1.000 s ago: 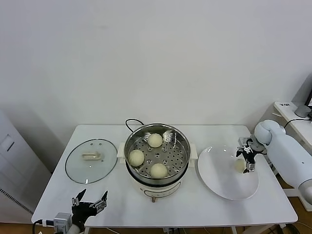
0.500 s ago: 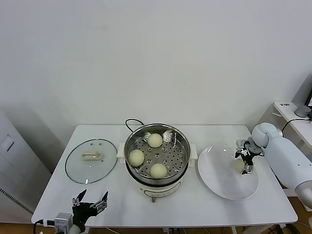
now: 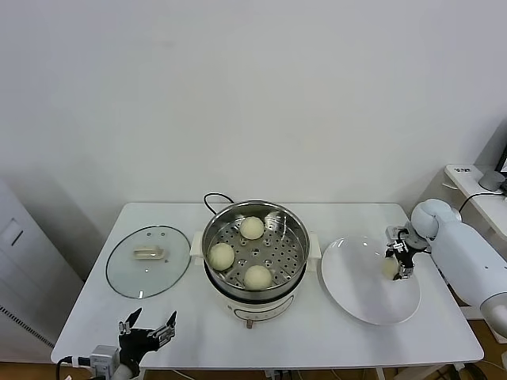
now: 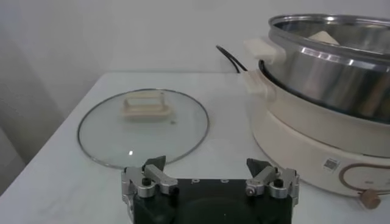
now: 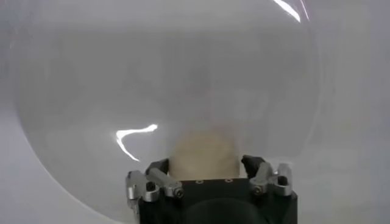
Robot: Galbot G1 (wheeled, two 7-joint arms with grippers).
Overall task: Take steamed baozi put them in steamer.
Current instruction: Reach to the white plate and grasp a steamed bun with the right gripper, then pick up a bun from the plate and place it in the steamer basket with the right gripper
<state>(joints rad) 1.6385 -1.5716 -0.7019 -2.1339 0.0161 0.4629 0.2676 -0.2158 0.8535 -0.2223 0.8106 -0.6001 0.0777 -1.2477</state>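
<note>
Three cream-white baozi (image 3: 252, 227) (image 3: 222, 256) (image 3: 258, 276) lie on the perforated tray of the steel steamer (image 3: 297, 229) at the table's middle. A fourth baozi (image 3: 390, 267) lies on the right side of the white plate (image 3: 356, 289). My right gripper (image 3: 397, 261) is down over it. In the right wrist view the gripper (image 5: 205, 164) is open, with one finger on each side of that baozi (image 5: 204, 149). My left gripper (image 3: 146, 326) is open and empty at the table's front left edge; it also shows in the left wrist view (image 4: 206, 165).
The glass lid (image 3: 148, 261) with a cream handle lies flat left of the steamer; it also shows in the left wrist view (image 4: 143, 125). The steamer's black cord (image 3: 212, 198) runs behind it. A white wall stands close behind the table.
My right gripper has shifted only slightly over the baozi on the plate. The baozi and the left arm have not moved.
</note>
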